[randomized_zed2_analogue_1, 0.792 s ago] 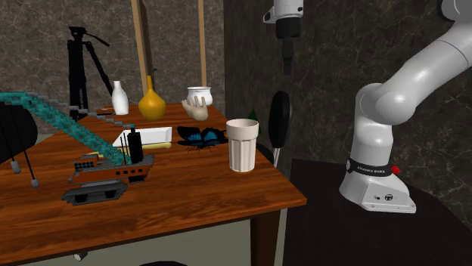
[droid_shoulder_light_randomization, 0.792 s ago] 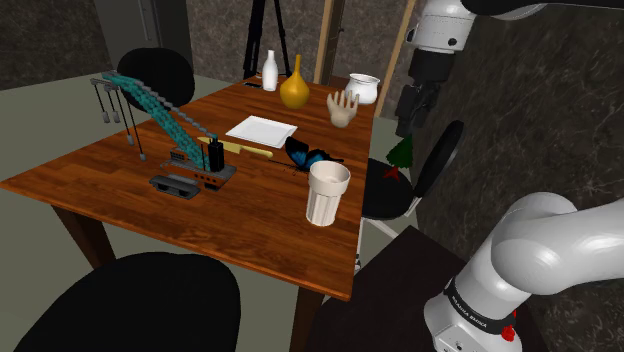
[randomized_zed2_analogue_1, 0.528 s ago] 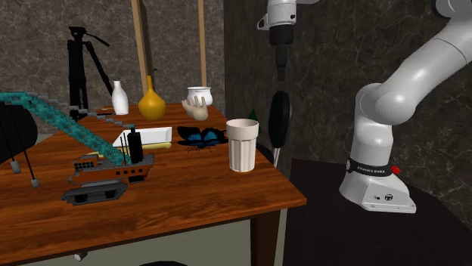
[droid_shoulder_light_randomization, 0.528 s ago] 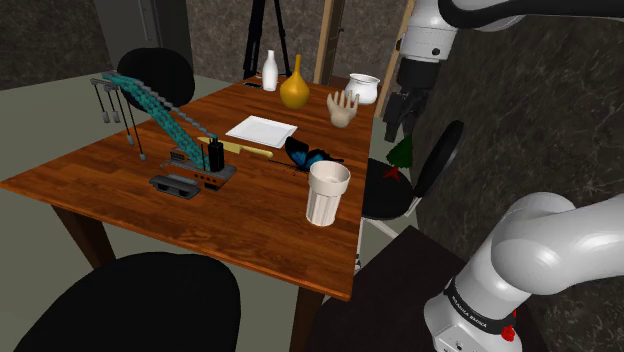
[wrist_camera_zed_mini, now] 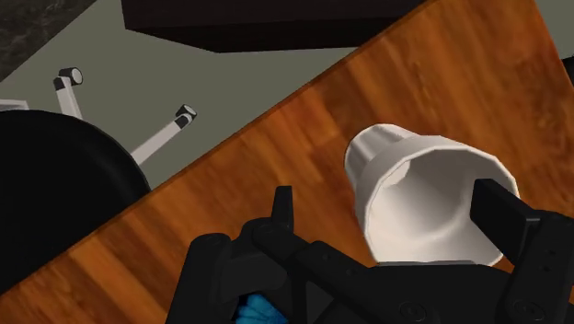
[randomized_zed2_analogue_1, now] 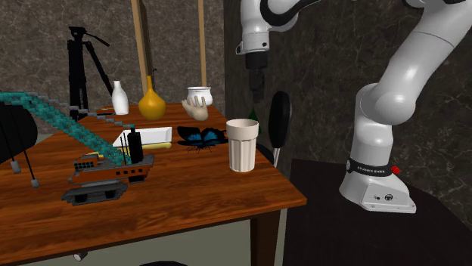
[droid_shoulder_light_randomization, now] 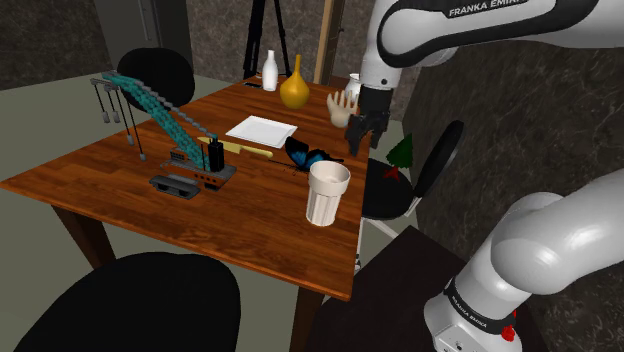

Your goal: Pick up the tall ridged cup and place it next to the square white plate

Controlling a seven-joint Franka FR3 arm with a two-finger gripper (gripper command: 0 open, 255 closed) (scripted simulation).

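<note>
Across the shoulder view's middle, the table (droid_shoulder_light_randomization: pixel 120 170) is sitting unchanged while the arm (droid_shoulder_light_randomization: pixel 450 25) is swinging down-left from the upper right. Right of centre, the tall ridged cup (droid_shoulder_light_randomization: pixel 327 193) is standing unmoved. The wrist view is showing the end effector (wrist_camera_zed_mini: pixel 389 198) spread over it, gripping nothing.

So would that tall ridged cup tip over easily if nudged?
Probably: the cup stands tall on a base narrower than its rim, so a high push might topple it. It looks empty, so likely light. Its ridges may aid grip.
</note>
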